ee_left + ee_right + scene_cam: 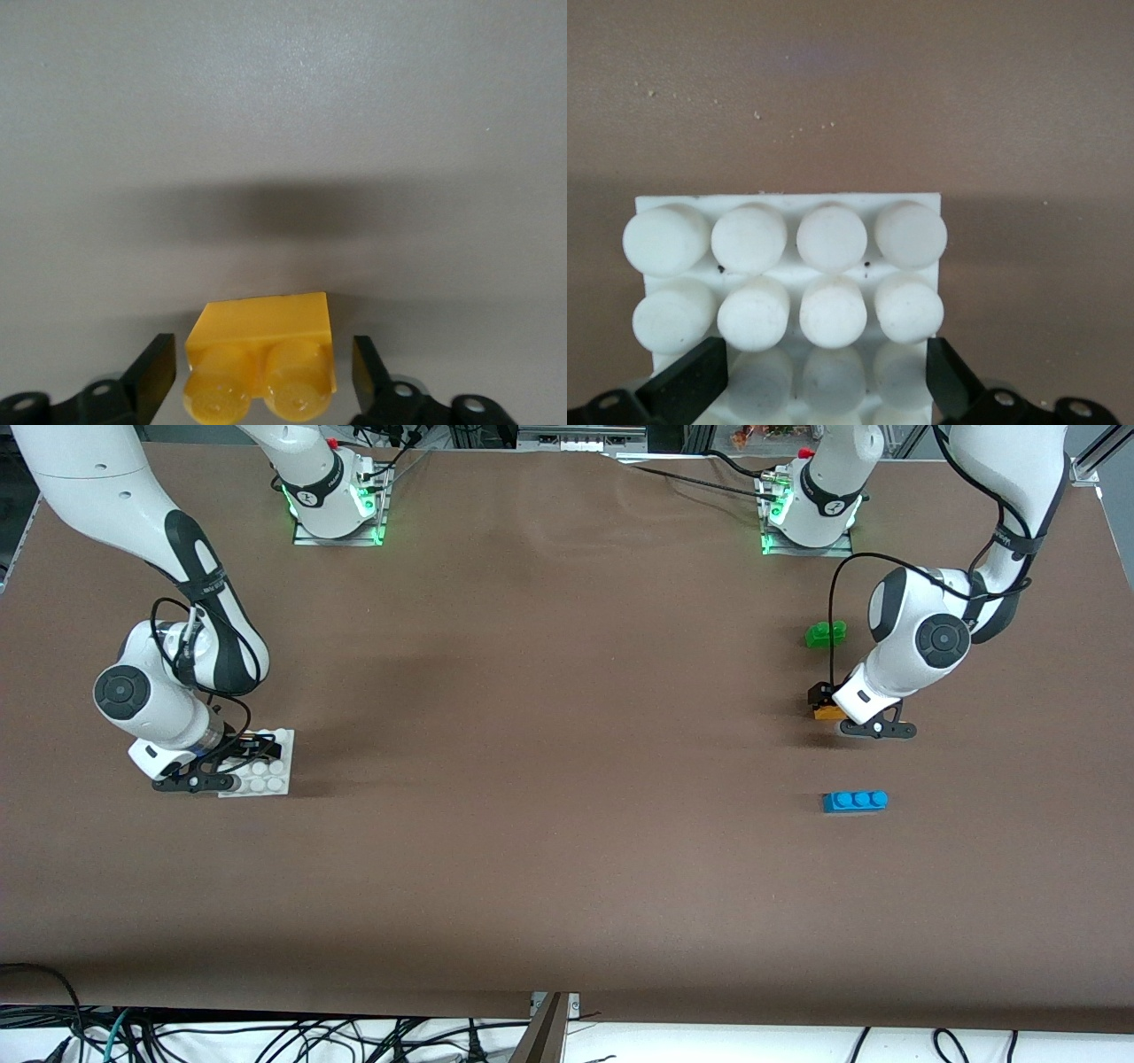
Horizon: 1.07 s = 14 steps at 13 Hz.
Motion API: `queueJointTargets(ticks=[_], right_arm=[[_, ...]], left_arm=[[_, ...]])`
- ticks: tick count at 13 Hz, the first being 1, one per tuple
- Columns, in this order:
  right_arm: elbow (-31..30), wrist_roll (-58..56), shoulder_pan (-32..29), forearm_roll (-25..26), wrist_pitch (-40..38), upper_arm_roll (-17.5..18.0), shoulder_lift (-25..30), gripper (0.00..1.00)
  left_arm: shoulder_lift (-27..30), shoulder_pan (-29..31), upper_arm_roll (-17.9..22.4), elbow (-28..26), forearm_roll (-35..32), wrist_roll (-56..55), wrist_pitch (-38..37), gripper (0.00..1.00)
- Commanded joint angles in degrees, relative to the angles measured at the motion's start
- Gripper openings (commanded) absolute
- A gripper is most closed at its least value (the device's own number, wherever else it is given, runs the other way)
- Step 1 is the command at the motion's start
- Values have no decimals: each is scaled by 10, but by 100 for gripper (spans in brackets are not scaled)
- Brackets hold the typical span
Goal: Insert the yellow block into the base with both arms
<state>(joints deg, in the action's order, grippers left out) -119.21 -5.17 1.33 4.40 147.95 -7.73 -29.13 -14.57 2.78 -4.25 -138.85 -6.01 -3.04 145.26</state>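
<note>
The yellow block lies on the table at the left arm's end. My left gripper is down at it. In the left wrist view the block sits between the open fingers, with a gap on each side. The white base lies flat at the right arm's end. My right gripper is low over it. In the right wrist view the base reaches past the left fingertip, its studs up.
A green two-stud brick lies farther from the front camera than the yellow block. A blue three-stud brick lies nearer to it. The brown table spreads between the two arms.
</note>
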Motion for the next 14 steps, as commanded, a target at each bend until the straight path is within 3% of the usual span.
queueJointTargets(ticks=[1, 6, 9, 14], right_arm=[[-22, -23, -5, -7, 9, -2, -15, 100], [-22, -19, -8, -7, 12, 2, -22, 100], [-21, -18, -6, -11, 15, 6, -24, 100], [-16, 18, -4, -33, 15, 43, -26, 100]], left_arm=[[3, 2, 0, -5, -18, 1, 10, 72], [9, 2, 0, -5, -19, 0, 6, 30], [31, 2, 0, 2, -18, 0, -23, 29], [83, 1, -1, 37, -13, -1, -110, 29]])
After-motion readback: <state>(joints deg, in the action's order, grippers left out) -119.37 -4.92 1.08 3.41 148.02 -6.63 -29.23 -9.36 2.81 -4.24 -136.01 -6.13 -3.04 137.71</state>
